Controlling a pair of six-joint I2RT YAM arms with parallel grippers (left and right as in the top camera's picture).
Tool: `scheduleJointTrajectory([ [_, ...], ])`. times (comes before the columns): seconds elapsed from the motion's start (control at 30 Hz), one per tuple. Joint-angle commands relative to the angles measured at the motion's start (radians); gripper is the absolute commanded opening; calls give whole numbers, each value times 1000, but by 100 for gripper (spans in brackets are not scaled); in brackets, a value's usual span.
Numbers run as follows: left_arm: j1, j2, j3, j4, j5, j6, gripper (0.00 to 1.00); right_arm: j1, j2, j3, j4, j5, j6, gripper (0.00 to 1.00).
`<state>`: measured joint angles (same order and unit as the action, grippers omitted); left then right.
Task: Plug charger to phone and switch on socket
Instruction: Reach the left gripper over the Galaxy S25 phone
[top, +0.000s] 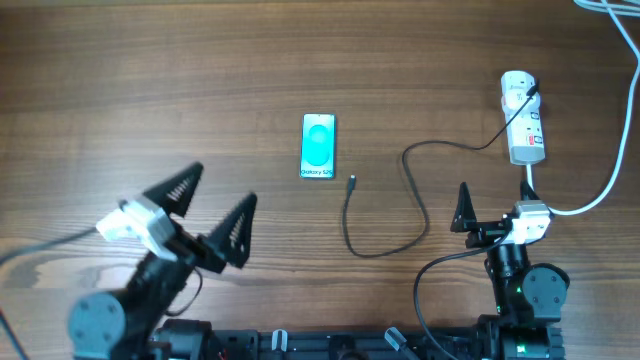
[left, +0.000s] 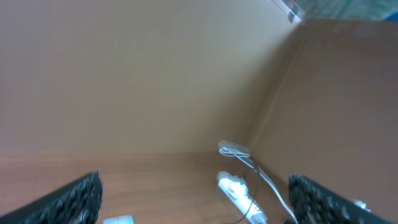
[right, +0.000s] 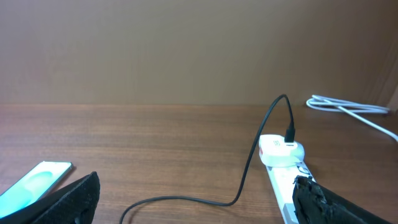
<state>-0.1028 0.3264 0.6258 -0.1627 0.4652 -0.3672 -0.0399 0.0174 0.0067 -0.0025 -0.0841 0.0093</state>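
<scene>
near the centre of the brown wood-grain table (top: 150, 80): small flat rectangular smartphone (top: 318, 146) with a bright cyan screen, lying face up, white text strip at the end toward the arms. just beside that end, on the right and not touching: small dark connector tip (top: 353, 181) of the thin black charger cable (top: 427, 215), not inserted in the smartphone. from the tip, a loop toward the near edge, then away and rightward across the wood to the far end of the white elongated plastic power strip (top: 523, 118), plugged in there. power strip flat at the far right of the table, lengthwise away from the arms, small red markings on top; switch position too small to tell. thick white power cord (right: 346, 107) trailing off toward the right edge. left gripper (top: 205, 207): jaws spread wide apart, nothing between them, over the near left of the table, well apart from the smartphone. right gripper (right: 196, 179): jaws likewise wide apart and holding nothing, near the closer end of the power strip, with a stretch of charger cable on the table ahead of it.
</scene>
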Motion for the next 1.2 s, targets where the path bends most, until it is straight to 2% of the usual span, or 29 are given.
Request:
scheduleJointTrajectory([
  [0.0,5,224,212,3,251,-34,100,5,-7,-1,3,13,-9,100],
  [0.07,5,330,233,123,420,-41,100,5,-7,-1,3,13,-8,100],
  [0.13,3,411,243,163,430,-150,100,5,-7,-1,3,13,-9,100],
  [0.17,3,452,261,149,445,-162,100,5,-7,-1,3,13,-9,100],
  [0.23,3,574,348,50,469,-161,100,5,-7,-1,3,13,-9,100],
  [0.3,1,727,513,-190,463,-95,100,5,-7,-1,3,13,-9,100],
  [0.33,-10,807,611,-351,410,-43,100,5,-7,-1,3,13,-9,100],
  [0.37,-32,890,723,-541,290,8,100,5,-7,-1,3,13,-8,100],
  [0.43,-111,1033,906,-787,21,50,100,5,-7,-1,3,13,-8,100],
  [0.6,-241,1153,943,-800,-18,45,99,5,-7,-1,3,13,-9,100],
  [0.63,-272,1162,945,-807,-88,14,99,5,-7,-1,3,13,-9,100],
  [0.67,-319,1172,949,-830,-246,-103,100,5,-7,-1,3,13,-9,100],
  [0.73,-373,1208,1002,-873,-322,-98,99,5,-7,-1,3,13,-9,100],
  [0.8,-371,1315,1169,-1014,-336,-101,99,5,-7,-1,3,13,-9,100],
  [0.9,-362,1586,1561,-1342,-432,-96,99,5,-7,-1,3,13,-9,100],
  [0.93,-365,1648,1623,-1393,-438,-89,99,5,-7,-1,3,13,-9,100],
  [1.17,-365,1857,1643,-1368,-434,-89,100,5,-7,-1,3,13,-9,100],
])
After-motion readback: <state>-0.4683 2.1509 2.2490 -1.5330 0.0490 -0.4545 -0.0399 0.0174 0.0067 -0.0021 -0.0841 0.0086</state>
